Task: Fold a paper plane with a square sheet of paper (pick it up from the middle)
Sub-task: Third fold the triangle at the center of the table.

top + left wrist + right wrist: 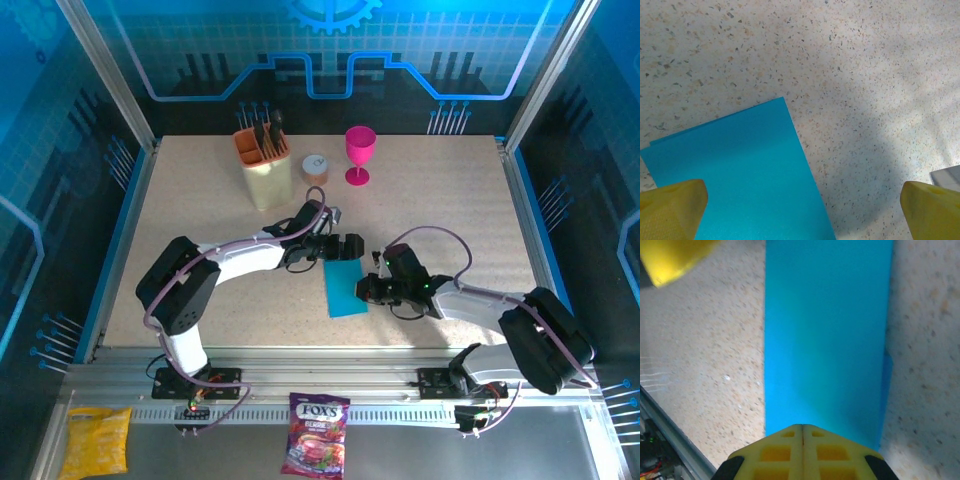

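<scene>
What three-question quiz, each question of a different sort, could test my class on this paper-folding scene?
1. True or false: the left tool is open.
2. The pink goblet stands: A) on a snack bag; B) at the far side of the table; C) in a tool's grip.
3. Fill in: the right tool is ___ at the edge of the blue paper.
Key: 1 true; 2 B; 3 shut.
</scene>
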You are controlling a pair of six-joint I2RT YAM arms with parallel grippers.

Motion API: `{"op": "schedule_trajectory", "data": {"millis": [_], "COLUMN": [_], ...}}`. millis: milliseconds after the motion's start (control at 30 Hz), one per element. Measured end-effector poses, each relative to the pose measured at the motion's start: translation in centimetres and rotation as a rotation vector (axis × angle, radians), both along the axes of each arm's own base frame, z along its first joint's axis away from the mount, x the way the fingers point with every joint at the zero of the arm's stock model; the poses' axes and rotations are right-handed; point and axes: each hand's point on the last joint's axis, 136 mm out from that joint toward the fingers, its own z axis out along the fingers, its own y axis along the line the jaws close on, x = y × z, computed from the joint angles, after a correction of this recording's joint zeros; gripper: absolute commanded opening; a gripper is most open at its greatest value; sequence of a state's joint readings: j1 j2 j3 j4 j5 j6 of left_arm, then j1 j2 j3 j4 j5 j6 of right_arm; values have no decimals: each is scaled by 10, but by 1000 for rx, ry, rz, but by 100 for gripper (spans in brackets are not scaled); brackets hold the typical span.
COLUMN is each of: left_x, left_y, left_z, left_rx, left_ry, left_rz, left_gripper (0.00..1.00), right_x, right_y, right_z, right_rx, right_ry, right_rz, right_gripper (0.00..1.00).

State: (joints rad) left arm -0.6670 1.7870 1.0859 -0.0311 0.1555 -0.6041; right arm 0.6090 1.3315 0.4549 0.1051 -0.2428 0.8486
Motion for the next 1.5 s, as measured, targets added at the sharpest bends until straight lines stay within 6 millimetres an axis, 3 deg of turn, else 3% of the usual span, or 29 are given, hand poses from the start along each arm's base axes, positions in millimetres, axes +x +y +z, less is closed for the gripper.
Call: {"op": "schedule_trajectory", "data": {"millis": [200, 500, 800, 933, 1100, 1200, 1500], "left_x": [1, 1, -9, -15, -25, -28, -38], "left_y": [-2, -2, 16, 28, 42, 50, 57], "left_z": [-3, -3, 18, 23, 22, 18, 4], "left_rx": [1, 5, 11, 25, 31, 28, 16], "left_ry": [1, -2, -48, -63, -45, -23, 49], "left_rz": [-3, 1, 33, 53, 83, 105, 121], "left_gripper": [100, 100, 100, 100, 100, 100, 100], "right_x": [-13, -9, -8, -4, 18, 25, 26], "right_y": [-10, -1, -1, -2, -1, 0, 2], "right_z": [-30, -31, -27, -12, 19, 25, -6], "right_rx": [-20, 45, 29, 14, 26, 25, -20], "right_ry": [22, -16, -5, -21, -86, -98, -9], "right_rz": [-18, -17, -11, -2, -6, -5, 10], "right_gripper": [0, 0, 0, 0, 0, 0, 0]}}
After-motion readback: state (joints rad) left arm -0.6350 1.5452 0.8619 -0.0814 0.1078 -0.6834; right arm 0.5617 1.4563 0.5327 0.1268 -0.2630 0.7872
